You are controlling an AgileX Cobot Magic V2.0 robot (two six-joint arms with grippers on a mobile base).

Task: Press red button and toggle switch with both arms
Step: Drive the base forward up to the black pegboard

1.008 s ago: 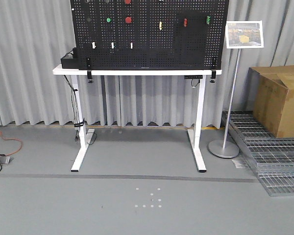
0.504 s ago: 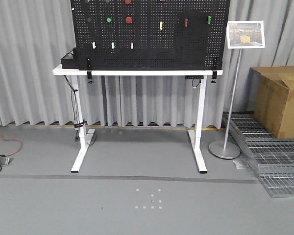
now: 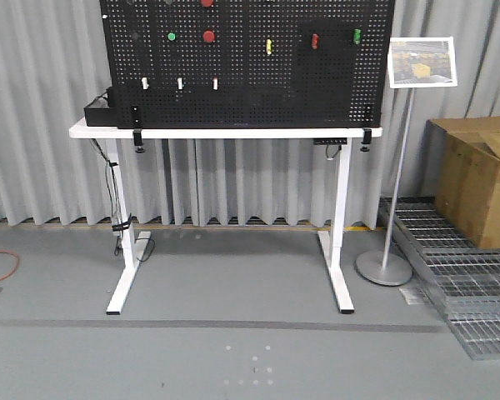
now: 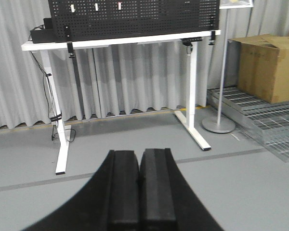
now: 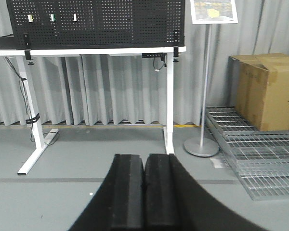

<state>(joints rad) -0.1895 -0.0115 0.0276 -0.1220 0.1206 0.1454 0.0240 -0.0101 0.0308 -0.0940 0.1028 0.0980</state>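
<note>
Only the robot's two grippers show, each in its own wrist view. The left gripper [image 4: 138,155] is matte black. Its two flat, blocky jaws have rounded top corners and sit side by side with only a thin dark seam between them. Below them the casing flares outward in smooth curves. The right gripper [image 5: 144,158] has the same black finish, blocky jaws and curved, widening casing.

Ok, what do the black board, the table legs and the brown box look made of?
The black board looks like matte black metal or plastic pegboard, evenly perforated. The table legs are probably white-painted metal: smooth, straight, square-edged tubes. The brown box looks like cardboard: matte tan, with folded flaps.
</note>
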